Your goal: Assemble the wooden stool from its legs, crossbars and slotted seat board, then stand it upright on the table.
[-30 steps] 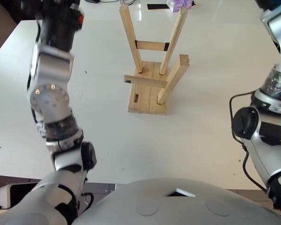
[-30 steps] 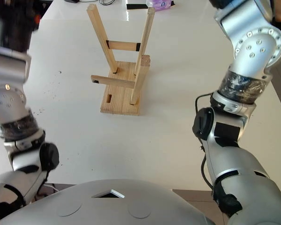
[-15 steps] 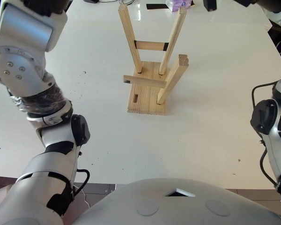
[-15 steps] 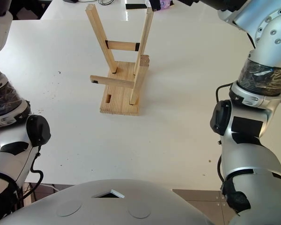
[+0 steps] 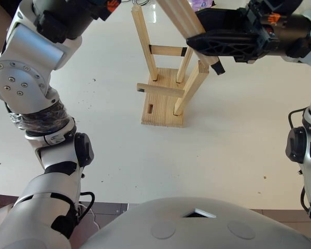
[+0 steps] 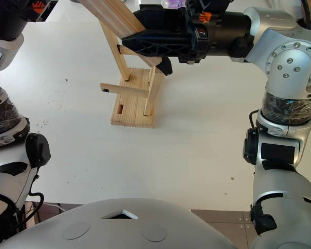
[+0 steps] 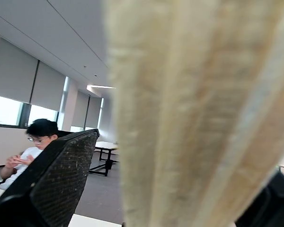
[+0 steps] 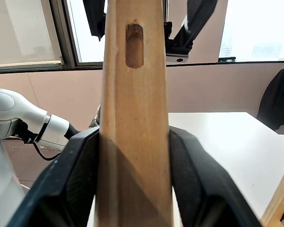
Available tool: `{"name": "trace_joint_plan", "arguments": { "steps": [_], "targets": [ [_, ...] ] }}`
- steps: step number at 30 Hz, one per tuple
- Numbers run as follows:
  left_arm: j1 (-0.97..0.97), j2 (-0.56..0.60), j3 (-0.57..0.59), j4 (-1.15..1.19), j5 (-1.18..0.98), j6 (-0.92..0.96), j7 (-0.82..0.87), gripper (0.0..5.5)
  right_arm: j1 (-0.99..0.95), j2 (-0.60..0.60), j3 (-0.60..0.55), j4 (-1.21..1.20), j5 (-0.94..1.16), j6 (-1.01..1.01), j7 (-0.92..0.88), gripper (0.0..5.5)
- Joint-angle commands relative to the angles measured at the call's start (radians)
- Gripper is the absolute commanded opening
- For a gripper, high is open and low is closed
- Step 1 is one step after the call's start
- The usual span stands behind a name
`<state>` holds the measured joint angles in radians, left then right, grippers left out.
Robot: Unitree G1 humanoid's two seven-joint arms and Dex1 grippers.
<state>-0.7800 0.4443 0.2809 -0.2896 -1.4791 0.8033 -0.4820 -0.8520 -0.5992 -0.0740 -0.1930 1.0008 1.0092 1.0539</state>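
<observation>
A partly built stool stands upside down mid-table: its slotted seat board [image 5: 163, 115] lies flat with three legs [image 5: 144, 41] rising from it. One crossbar joins two legs; another juts from the third, its far end free. One slot [image 5: 151, 109] in the board is bare. My right gripper [image 5: 202, 44] hovers over the stool, shut on a loose wooden leg [image 5: 179, 13] that slants up and away past the view's top. In the right wrist view this loose leg [image 8: 135, 94] runs between the black pads [image 8: 80, 179], its mortise facing the camera. My left gripper [image 8: 135, 45] is at the leg's far end.
The white table [image 5: 238, 129] has bare room left, right and in front of the stool. Small dark specks [image 5: 93, 80] lie left of it. A purple item [image 6: 171, 4] sits at the far edge. My left arm [image 5: 36, 67] stands high on the left.
The right gripper has come down from the top edge to just above the stool, bringing the loose leg into view. The left arm has shifted slightly inward. The stool has not moved.
</observation>
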Motion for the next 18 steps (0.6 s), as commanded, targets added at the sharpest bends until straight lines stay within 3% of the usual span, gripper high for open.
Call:
{"name": "trace_joint_plan", "arguments": {
  "steps": [1,9,18],
  "targets": [
    [0.0,0.026,-0.019,-0.024,-0.016,0.025,-0.029,4.06,0.007,-0.012,-0.01,-0.011,0.003,-0.005,-0.008,2.06],
    [0.027,0.043,-0.019,-0.049,-0.016,0.018,-0.054,4.06,0.018,-0.035,-0.009,-0.005,-0.015,-0.026,0.019,2.06],
    [0.018,0.061,-0.01,-0.042,0.002,0.005,-0.066,2.66,0.035,-0.054,0.005,-0.005,-0.039,-0.037,0.035,2.06]
  ]
}}
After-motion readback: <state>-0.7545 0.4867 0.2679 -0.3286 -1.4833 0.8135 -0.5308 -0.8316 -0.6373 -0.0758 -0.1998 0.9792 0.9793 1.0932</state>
